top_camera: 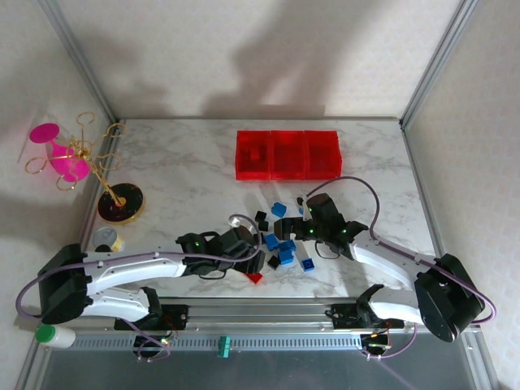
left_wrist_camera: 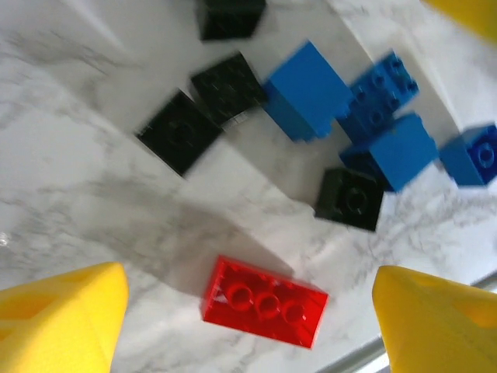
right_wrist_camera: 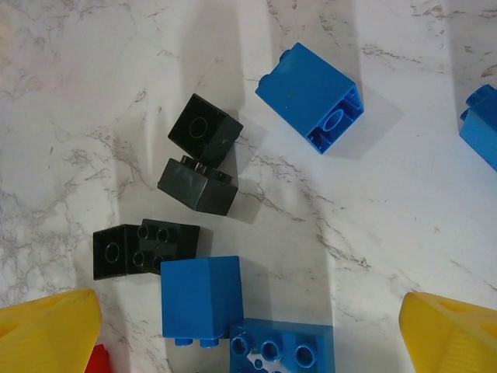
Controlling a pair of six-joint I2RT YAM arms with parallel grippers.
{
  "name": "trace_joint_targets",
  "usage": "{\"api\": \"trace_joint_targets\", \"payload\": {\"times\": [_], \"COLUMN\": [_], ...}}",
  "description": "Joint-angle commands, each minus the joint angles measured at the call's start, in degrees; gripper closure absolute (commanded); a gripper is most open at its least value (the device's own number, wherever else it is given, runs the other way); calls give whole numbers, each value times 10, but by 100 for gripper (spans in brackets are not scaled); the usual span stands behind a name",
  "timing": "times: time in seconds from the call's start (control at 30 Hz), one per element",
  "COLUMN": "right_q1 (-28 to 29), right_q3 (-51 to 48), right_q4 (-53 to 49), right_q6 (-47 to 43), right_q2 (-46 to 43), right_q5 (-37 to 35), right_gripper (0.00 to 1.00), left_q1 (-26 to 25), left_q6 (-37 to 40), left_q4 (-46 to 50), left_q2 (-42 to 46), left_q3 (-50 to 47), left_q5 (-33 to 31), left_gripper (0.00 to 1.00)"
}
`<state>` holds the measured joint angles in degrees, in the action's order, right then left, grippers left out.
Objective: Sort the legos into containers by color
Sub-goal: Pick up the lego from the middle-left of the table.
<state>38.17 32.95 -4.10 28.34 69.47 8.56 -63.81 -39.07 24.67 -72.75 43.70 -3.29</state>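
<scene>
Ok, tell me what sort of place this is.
Probably a robot lab test cell: left arm and right arm bolted along a marble-look table, white panels enclosing it, toy bricks and red bins as practice props.

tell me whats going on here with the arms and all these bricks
Two robot arms are sorting lego bricks by color. The left gripper is open and low over the table, with a red brick lying between its fingers, not gripped. The right gripper is open too, above a scatter of blue bricks and black bricks, holding nothing. The red bins sit at the far side, and a pile of bricks lies loose near the arms.
</scene>
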Motion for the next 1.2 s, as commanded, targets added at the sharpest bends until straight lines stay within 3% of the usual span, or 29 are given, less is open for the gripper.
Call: {"api": "trace_joint_targets", "payload": {"times": [0.0, 0.23, 0.4, 0.8, 1.17], "right_q1": [0, -18, -30, -55, -72], "right_q3": [-9, -16, -23, -34, -42], "right_q4": [1, -5, -2, 0, 0], "right_q6": [12, 21, 18, 9, 0], "right_q2": [-7, -15, -21, -43, -55], "right_q5": [-14, -9, -1, 8, 11], "right_gripper": [1, 1, 1, 1, 1], "left_q1": [-21, -61, -81, -66, -46], "left_q6": [-33, -131, -160, -141, -123], "left_q4": [18, 15, 8, -3, 12], "left_q2": [-28, -86, -121, -194, -217], "left_q3": [-3, -5, 4, 71, 89], "left_q5": [-7, 19, 15, -22, -42], "left_gripper": [16, 14, 14, 18, 32]}}
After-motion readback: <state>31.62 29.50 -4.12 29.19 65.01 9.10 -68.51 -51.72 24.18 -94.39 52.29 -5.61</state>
